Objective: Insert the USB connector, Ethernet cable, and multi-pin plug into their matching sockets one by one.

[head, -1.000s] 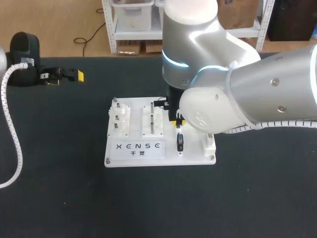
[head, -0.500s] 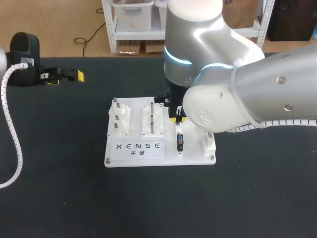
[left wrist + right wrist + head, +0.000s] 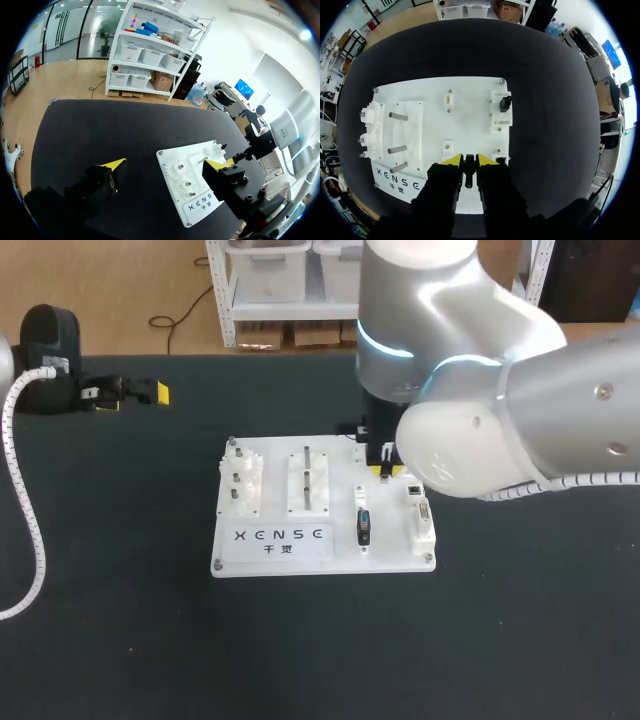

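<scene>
One slim dark plug [image 3: 469,172], type not made out, sat pinched from both sides between the yellow tips of the right gripper [image 3: 469,161], over the right half of the single white board [image 3: 250,558]. Two more connectors were on that board: a front connector [image 3: 364,528], dark, in a white holder, and a black connector [image 3: 505,103] in a block at the back right. Three metal pegs [image 3: 397,116] and one gear stand [image 3: 370,130] stood on its left half. The right arm [image 3: 520,430] hid the board's back right corner in the head view. The left gripper [image 3: 133,398] hung well apart at the far left of the table [image 3: 120,620], fingers spread, nothing between. Against a second earlier, the right gripper had shifted rightward, uncovering the pale socket block [image 3: 421,518]. The front connector and left gripper were unmoved.
</scene>
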Controlling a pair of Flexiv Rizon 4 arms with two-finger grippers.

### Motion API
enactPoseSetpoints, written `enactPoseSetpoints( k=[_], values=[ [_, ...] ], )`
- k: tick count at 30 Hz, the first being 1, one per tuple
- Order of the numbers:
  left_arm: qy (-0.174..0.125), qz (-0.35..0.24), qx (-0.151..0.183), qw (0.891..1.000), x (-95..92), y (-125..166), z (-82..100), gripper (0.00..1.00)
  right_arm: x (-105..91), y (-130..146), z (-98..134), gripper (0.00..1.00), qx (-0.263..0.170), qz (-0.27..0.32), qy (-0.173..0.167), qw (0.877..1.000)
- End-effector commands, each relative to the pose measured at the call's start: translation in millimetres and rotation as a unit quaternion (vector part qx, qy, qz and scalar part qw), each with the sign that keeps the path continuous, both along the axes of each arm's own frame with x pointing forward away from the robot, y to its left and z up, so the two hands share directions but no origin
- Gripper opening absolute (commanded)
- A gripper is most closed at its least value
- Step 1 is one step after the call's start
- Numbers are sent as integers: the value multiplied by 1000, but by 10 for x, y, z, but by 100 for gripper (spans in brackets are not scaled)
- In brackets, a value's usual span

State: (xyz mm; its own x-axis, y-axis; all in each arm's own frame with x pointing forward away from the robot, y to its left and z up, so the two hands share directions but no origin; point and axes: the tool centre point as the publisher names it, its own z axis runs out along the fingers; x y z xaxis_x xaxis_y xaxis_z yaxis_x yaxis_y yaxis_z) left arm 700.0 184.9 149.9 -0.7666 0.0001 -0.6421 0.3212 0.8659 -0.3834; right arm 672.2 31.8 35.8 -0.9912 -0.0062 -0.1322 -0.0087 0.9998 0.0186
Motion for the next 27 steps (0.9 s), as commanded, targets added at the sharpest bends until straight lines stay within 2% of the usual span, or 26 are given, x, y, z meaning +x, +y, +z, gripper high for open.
enactPoseSetpoints(
  k=[1,14,27],
  values=[
    [0,0,0,1000,0,0,0,100,-49,-140,-3,0,1,-10,-7,1000],
    [0,0,0,1000,0,0,0,100,-44,-336,-22,0,-7,-31,-6,999],
    [0,0,0,1000,0,0,0,100,-66,-383,-95,0,-16,-37,3,999]
  ],
)
